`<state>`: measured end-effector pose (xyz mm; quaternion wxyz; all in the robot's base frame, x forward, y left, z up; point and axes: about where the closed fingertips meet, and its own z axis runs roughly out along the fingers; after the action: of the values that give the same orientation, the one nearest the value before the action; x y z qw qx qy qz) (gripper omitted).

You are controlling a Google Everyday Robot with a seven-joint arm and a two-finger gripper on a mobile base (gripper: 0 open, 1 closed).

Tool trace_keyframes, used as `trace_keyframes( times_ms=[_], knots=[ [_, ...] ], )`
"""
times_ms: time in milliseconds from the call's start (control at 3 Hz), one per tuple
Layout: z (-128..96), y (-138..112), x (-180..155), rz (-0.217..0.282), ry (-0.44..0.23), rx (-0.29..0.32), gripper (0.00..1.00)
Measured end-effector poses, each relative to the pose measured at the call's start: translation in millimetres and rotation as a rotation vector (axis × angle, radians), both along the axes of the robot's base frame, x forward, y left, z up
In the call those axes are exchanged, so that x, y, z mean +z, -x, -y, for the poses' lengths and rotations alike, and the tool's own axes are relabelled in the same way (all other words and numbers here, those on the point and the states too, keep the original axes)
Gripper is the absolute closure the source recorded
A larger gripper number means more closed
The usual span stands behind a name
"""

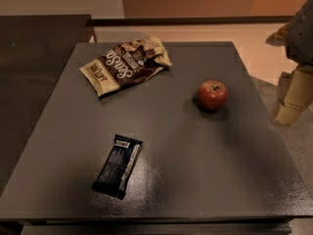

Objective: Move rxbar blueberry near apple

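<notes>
The rxbar blueberry (118,166) is a flat bar in a dark navy-black wrapper. It lies on the grey table (195,180) at the front left, tilted slightly from upright in the view. The red apple (212,95) stands upright on the table at the right of centre, well apart from the bar. My gripper (292,99) hangs at the right edge of the view, beyond the table's right edge, to the right of the apple and far from the bar. It holds nothing that I can see.
A crumpled brown-and-cream snack bag (126,64) lies at the back left of the table. A dark counter (39,58) borders the table on the left. Pale floor (254,43) shows behind and to the right.
</notes>
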<state>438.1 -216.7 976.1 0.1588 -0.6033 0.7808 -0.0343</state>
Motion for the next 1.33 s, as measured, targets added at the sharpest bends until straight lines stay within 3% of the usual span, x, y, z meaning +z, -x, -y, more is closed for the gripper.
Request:
trace_keyframes(
  times_ms=[667,1000,1333],
  knots=[
    [-4.0,-1.1,1.4,-0.003,-0.001,0.021,0.00],
    [-20.3,-0.6,-1.2,-0.010,0.008,0.101,0.00],
    [-53.7,1.5,-12.1,-0.033,0.020,0.245,0.00]
  ],
)
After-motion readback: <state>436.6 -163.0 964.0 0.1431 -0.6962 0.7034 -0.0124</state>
